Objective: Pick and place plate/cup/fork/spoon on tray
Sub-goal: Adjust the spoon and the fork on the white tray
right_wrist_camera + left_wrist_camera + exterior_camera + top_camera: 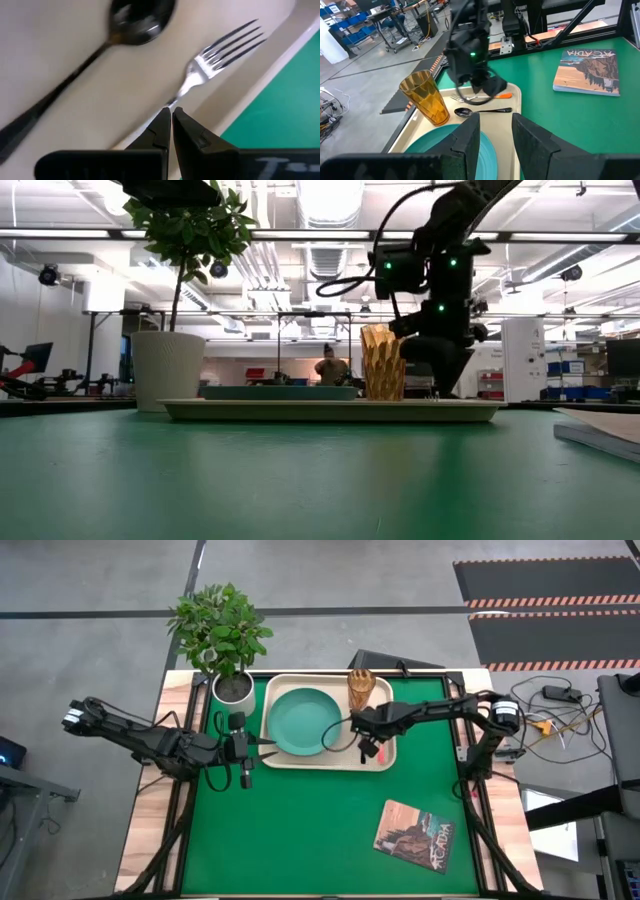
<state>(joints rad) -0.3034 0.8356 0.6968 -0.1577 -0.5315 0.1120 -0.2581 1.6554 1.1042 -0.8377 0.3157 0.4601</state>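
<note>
The cream tray (pixel 385 762) lies at the table's far middle. On it are the teal plate (pixel 303 722), the amber cup (pixel 360 688) standing upright at its far right, and the dark spoon (pixel 100 40) flat on its floor. The fork (pixel 225 50) lies beside the spoon (pixel 482 111). My right gripper (pixel 368 747) is low over the tray's right part, shut on the fork. My left gripper (pixel 268 747) is open and empty by the tray's left edge, near the plate (pixel 450 145). In the low view, the right gripper (pixel 440 375) stands just right of the cup (pixel 382 362). My right gripper pinches the fork between its two fingertips, at the thin neck (pixel 176 100) where the tines meet the handle. The fingers come from above, pointing down. The orange handle end (pixel 505 95) sticks out past the fingers. The fork is low over the tray floor, near level. Whether it rests there, I cannot tell.
A potted plant in a white pot (pixel 234 688) stands just left of the tray's far left corner. A book (pixel 415 835) lies at the near right. Bare green mat covers the table's near half. A person (pixel 328 368) shows far off in the room.
</note>
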